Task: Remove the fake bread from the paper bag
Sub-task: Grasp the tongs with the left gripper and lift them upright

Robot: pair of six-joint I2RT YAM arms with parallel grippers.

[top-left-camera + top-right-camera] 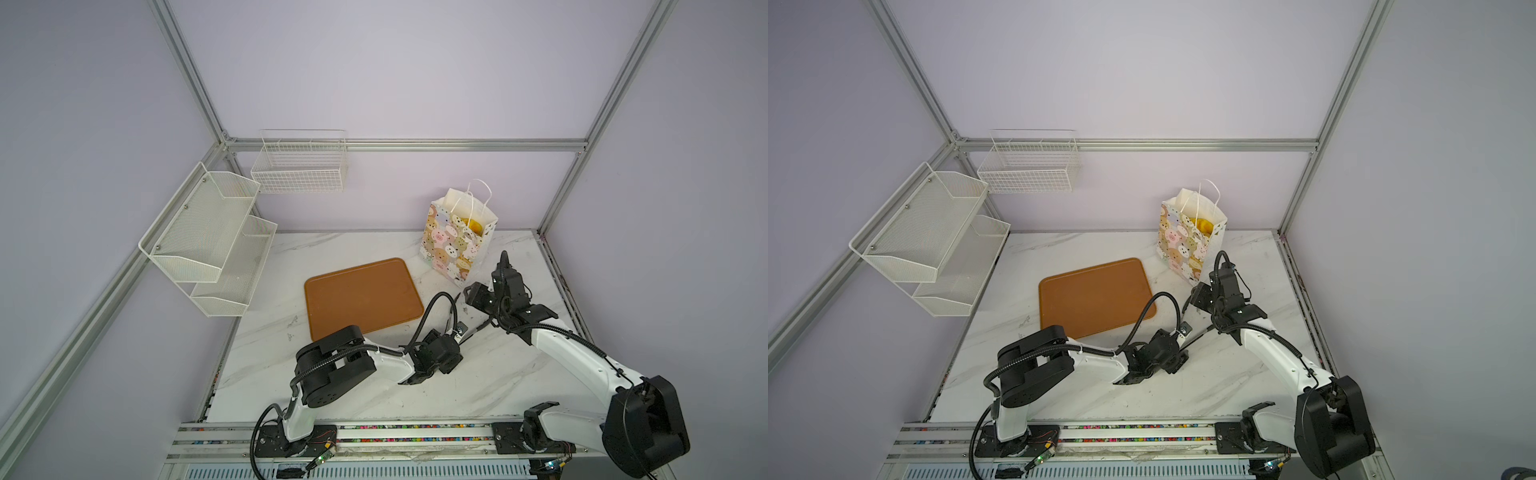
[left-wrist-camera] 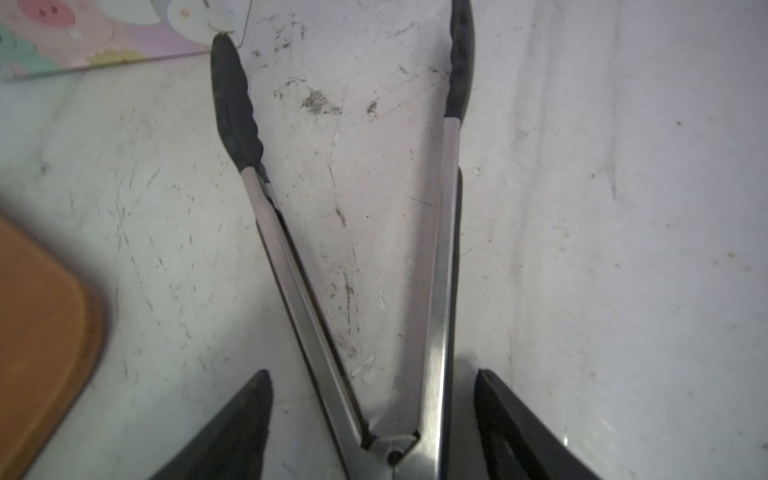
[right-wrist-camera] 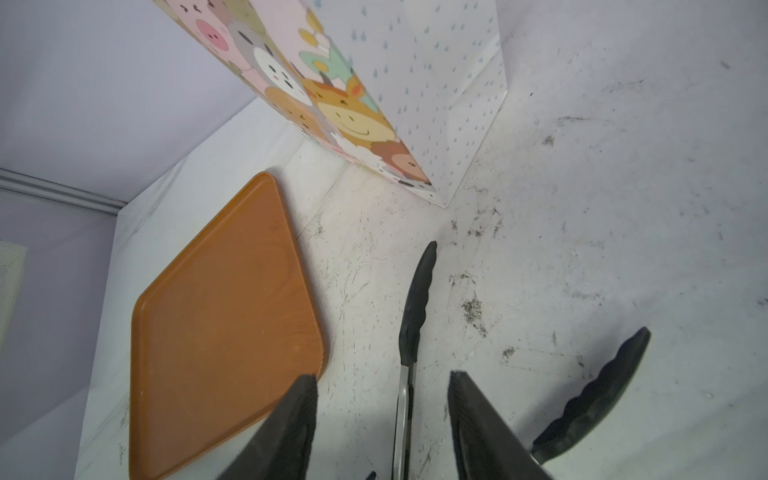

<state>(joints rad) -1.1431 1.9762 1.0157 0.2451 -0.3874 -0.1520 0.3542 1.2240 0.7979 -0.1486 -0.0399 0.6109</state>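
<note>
Left gripper (image 2: 372, 371) and right gripper (image 3: 381, 374) both hang with jaws apart over the marble tabletop (image 1: 478, 386). On it a brown tray (image 1: 361, 297) lies flat. Behind the tray's far right corner, apart from it, the paper bag (image 1: 451, 245) stands upright, mouth open. Tongs (image 2: 442, 270) lie right of the tray: the left jaws straddle their hinge end, gaps showing, while one tong arm passes between the right jaws (its twin lies outside). Fake bread (image 1: 473, 225) shows as a yellow patch inside the bag.
</note>
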